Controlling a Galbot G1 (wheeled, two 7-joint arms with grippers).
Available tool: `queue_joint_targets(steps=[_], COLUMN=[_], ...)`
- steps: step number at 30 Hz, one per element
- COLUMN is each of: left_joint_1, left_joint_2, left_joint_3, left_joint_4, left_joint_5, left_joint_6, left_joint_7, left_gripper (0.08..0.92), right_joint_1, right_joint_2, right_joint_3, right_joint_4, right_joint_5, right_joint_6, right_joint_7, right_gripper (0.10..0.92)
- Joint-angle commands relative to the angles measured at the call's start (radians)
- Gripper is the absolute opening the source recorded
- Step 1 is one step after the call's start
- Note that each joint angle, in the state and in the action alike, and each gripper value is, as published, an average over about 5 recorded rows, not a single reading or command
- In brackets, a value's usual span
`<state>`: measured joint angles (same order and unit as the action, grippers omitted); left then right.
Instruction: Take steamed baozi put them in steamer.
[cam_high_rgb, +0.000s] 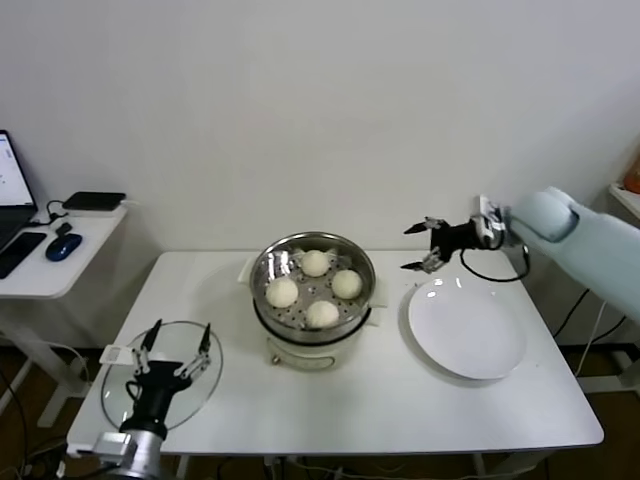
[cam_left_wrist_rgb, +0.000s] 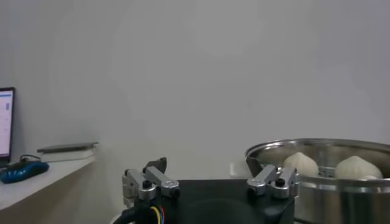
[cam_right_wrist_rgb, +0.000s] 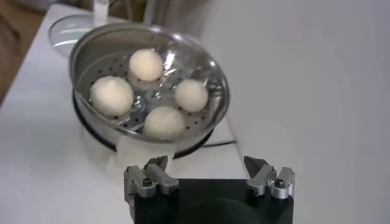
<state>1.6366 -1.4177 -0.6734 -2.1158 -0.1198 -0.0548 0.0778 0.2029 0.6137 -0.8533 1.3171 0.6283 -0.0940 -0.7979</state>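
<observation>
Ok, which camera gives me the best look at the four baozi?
The right wrist view: all four baozi lie unobstructed in the steamer. The head view shows all four, smaller; the left wrist view catches only two tops above the rim.

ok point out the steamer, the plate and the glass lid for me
steamer (cam_high_rgb: 262, 268), head view, on its shiny left rim
plate (cam_high_rgb: 470, 345), head view, on its bare white middle
glass lid (cam_high_rgb: 115, 385), head view, on the glass near its left edge

The laptop is cut off at the frame's edge; the steamer hides two buns in the left wrist view.
</observation>
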Motion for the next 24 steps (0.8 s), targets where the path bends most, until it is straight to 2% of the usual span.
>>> queue_joint_targets(steps=[1, 8, 12, 17, 24], left_joint_1=[0.019, 0.013, 0.004, -0.018, -0.042], left_joint_2=[-0.020, -0.020, 0.003, 0.044, 0.063], left_joint_3=[0.022, 0.030, 0.024, 0.017, 0.023], left_joint_4=[-0.019, -0.013, 0.007, 0.054, 0.060], left_joint_5=[0.026, 0.034, 0.027, 0.012, 0.010], left_joint_6=[0.000, 0.007, 0.000, -0.029, -0.021], left_joint_7=[-0.003, -0.020, -0.025, -0.026, -0.030], left_gripper=[0.823, 0.823, 0.823, 0.823, 0.823], right_joint_1=[-0.913, -1.235, -1.353, -1.464, -1.585], right_joint_2=[-0.066, 0.192, 0.328, 0.461, 0.612], right_joint_3=[0.972, 1.274, 1.377, 1.420, 1.436], right_joint_4=[0.233, 0.305, 0.339, 0.383, 0.415], right_joint_5=[-0.117, -0.219, -0.273, -0.322, -0.364], right_joint_6=[0.119, 0.214, 0.277, 0.342, 0.411], right_joint_7=[0.373, 0.505, 0.560, 0.605, 0.616], right_gripper=[0.823, 0.823, 0.823, 0.823, 0.823])
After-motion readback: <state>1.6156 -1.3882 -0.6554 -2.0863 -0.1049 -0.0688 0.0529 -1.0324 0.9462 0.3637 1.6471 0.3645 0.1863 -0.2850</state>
